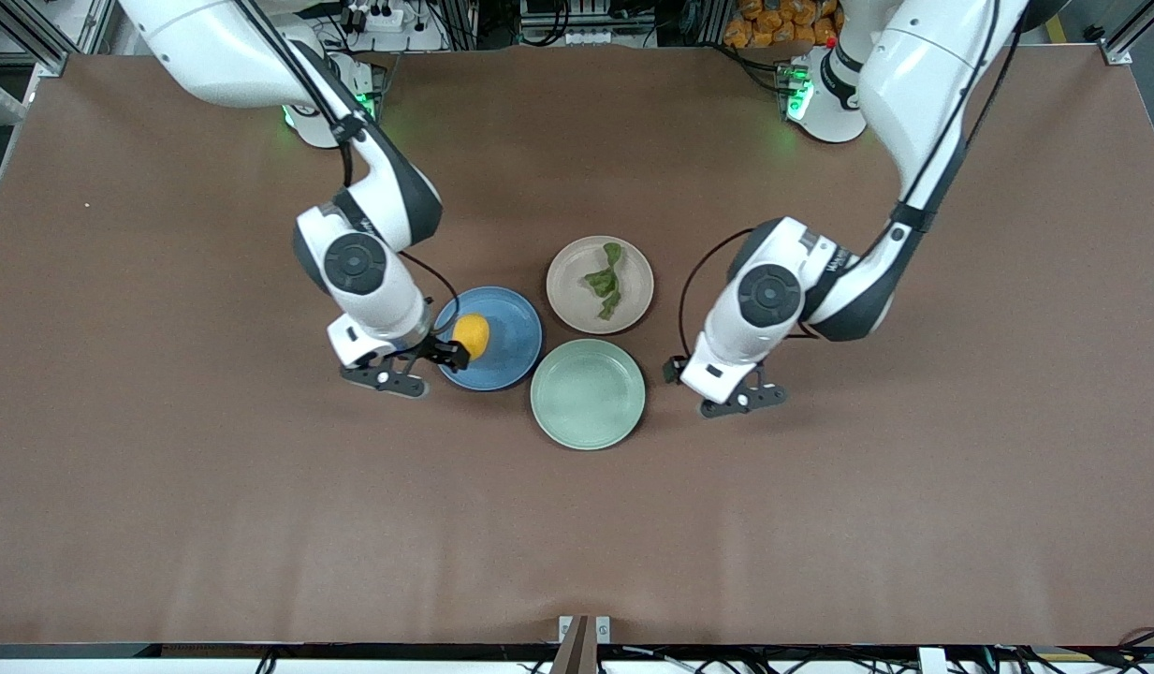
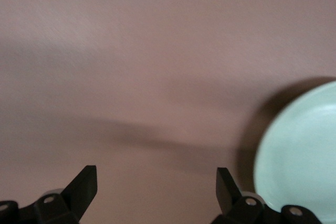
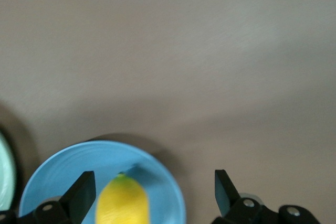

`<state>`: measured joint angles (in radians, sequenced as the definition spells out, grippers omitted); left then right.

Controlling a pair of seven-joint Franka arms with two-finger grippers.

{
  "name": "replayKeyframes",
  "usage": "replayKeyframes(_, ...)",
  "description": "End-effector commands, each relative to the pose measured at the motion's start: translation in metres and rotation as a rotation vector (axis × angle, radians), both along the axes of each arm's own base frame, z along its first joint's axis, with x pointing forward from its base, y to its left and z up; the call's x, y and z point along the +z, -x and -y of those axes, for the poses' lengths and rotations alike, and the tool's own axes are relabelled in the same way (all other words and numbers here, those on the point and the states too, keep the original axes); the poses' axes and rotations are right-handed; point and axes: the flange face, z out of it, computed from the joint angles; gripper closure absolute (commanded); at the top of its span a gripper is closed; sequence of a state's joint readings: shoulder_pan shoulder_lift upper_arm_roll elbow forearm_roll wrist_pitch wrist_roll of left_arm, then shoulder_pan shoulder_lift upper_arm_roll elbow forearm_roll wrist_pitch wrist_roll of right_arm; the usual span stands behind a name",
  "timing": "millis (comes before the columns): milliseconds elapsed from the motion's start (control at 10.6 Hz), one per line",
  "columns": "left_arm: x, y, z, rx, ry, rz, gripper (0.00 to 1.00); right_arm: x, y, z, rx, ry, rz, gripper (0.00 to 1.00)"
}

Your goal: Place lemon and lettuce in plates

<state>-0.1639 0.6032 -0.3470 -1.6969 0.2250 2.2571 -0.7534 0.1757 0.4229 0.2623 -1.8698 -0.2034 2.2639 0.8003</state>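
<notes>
The right claw (image 1: 425,367) is spread wide at the blue plate's (image 1: 511,360) rim, the lemon (image 1: 471,336) lying free in the plate just beside it. The lettuce (image 1: 605,281) is seen in the beige plate (image 1: 567,304). The left claw (image 1: 743,401) is spread over bare tabletop (image 1: 820,515) beside the green plate (image 1: 587,394).

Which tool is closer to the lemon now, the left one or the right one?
Right. The right tool is open at the blue plate's edge, just beside the lemon lying in it. The left tool is open over bare table, past the green plate.
</notes>
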Motion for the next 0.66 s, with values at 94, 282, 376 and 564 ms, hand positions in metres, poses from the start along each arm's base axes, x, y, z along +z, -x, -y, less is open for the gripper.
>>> replayKeyframes(94, 0.011, -0.026, -0.052, -0.116, -0.057, 0.046, 0.00, 0.049, -0.012, 0.063, 0.051, 0.039, 0.015, 0.00)
replayKeyframes(282, 0.016, -0.034, -0.072, -0.258, -0.091, 0.013, 0.00, 0.077, -0.018, 0.107, 0.087, 0.064, 0.011, 0.00)
replayKeyframes(376, 0.017, -0.038, -0.088, -0.314, -0.114, -0.002, 0.00, 0.087, -0.018, 0.122, 0.090, 0.070, 0.000, 0.00)
replayKeyframes(564, 0.024, -0.041, -0.116, -0.347, -0.133, -0.033, 0.00, 0.110, -0.018, 0.161, 0.143, 0.090, -0.020, 0.00)
